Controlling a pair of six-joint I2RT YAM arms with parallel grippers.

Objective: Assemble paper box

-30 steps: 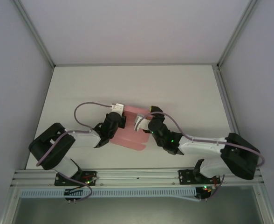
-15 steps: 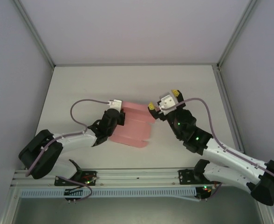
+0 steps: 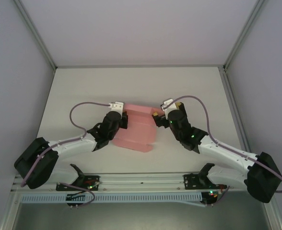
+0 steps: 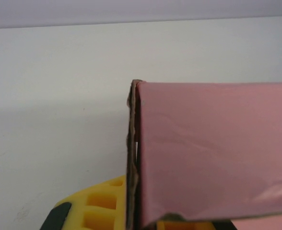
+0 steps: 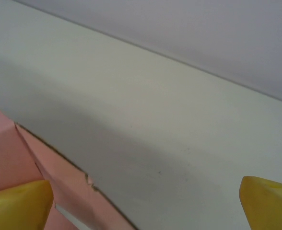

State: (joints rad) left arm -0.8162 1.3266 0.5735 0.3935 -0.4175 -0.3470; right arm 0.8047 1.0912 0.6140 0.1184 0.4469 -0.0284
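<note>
The salmon-pink paper box (image 3: 137, 130) lies partly folded at the middle of the table. My left gripper (image 3: 125, 118) is at its left end, shut on a card edge. In the left wrist view a pink panel (image 4: 213, 148) stands upright, with its raw edge pinched at my left gripper (image 4: 136, 216) between the yellow fingers (image 4: 98, 206). My right gripper (image 3: 166, 109) is open wide at the box's far right corner. In the right wrist view its left fingertip (image 5: 16, 203) overlaps the pink card (image 5: 6, 158), and only bare table lies at the right fingertip.
The white table (image 3: 131, 86) is walled on the left, right and back by grey panels. An aluminium rail (image 3: 141, 181) with both arm bases runs along the near edge. Each arm trails a looping cable (image 3: 81, 108) above the table.
The right gripper has opened wider, turned and shifted a little to the right, at the box's far right corner. The left gripper has stayed clamped while it rose a little.
</note>
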